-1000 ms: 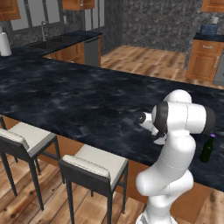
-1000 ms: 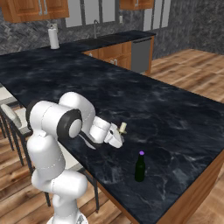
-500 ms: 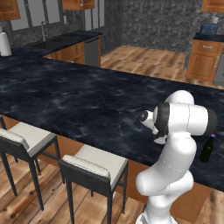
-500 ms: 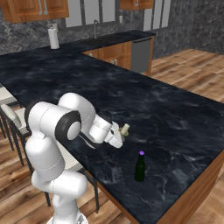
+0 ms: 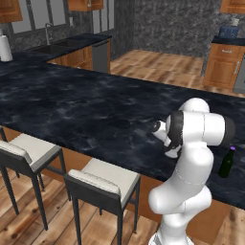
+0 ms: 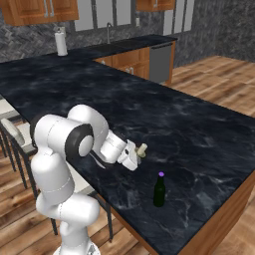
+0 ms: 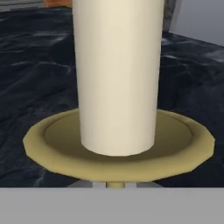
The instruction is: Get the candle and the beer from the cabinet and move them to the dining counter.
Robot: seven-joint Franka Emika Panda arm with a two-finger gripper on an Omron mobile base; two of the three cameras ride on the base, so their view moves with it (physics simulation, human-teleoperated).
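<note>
A cream-white candle [image 7: 116, 74] on its olive-brass dish [image 7: 118, 151] fills the hand view at very close range. From the right base view, the candle [image 6: 142, 148] sits at the tip of my gripper [image 6: 136, 154], which is shut on it just above the dining counter [image 6: 194, 129]. My gripper [image 5: 157, 127] reaches over the counter's near edge from the left base view. The beer [image 6: 159, 190], a dark green bottle with a purple cap, stands upright on the counter to the right of my hand, apart from it. It shows again as the beer [image 5: 226, 162] past my arm.
Three white-cushioned stools [image 5: 103, 179] [image 5: 26, 149] stand along the counter's near side. A white paper-towel roll [image 6: 61, 42] stands on the far kitchen counter by the sink. Brown wood wall cabinets [image 6: 37, 10] hang above it, doors shut.
The hand with the candle has crept slightly forward and down over the counter. The beer has stayed where it was.
</note>
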